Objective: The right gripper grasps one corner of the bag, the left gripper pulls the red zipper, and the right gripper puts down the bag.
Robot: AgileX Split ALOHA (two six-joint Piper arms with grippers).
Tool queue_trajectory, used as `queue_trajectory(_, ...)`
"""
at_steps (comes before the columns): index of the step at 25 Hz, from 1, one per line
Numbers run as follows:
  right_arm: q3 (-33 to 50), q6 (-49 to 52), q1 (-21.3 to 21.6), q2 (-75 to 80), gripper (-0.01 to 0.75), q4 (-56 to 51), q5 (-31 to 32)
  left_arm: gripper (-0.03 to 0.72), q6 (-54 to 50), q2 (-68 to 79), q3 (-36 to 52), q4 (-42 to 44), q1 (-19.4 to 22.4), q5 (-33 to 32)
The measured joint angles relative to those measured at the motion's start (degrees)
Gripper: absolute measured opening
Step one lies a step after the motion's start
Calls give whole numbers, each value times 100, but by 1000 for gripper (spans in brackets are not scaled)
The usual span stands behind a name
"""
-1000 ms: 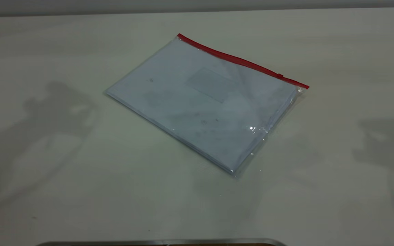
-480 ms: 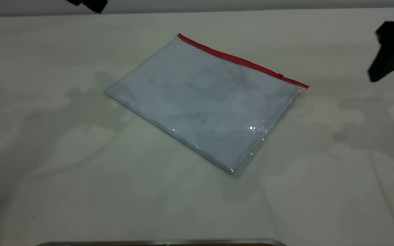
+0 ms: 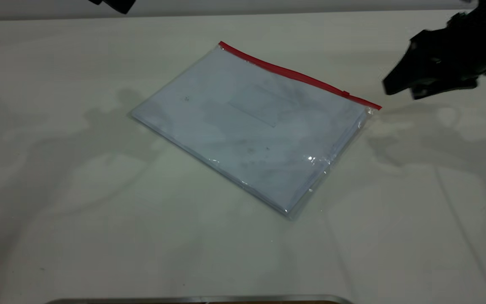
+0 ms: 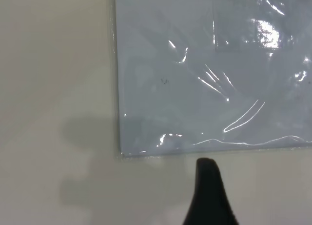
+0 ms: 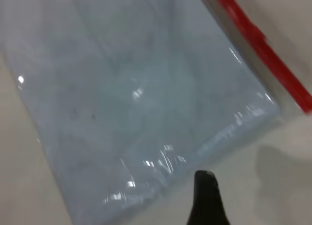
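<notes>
Right tool (image 3: 399, 89) has swung in from the bench (image 3: 99, 236) edge over the last half second and now hangs just beside the bag's (image 3: 243, 126) zipper-end corner, not touching; its jaws are apart. Bag lies flat mid-bench, red zipper (image 3: 298, 76) along the far edge, untouched. Left tool (image 3: 114, 5) barely in view at the far edge, jaws apart, so the corner grasp looks next.
</notes>
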State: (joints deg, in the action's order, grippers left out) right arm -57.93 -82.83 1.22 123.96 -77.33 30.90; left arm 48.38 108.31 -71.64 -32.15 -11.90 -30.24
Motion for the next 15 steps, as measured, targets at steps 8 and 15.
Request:
queue_trajectory(8, -23, -1826, 0, 872, 578, -1803, 190, 586, -10, 11, 0, -5, 0, 0)
queue_trajectory(15, -87, -2485, 10, 1435, 578, -2490, 563, 586, -32, 16, 0, -5, 0, 0)
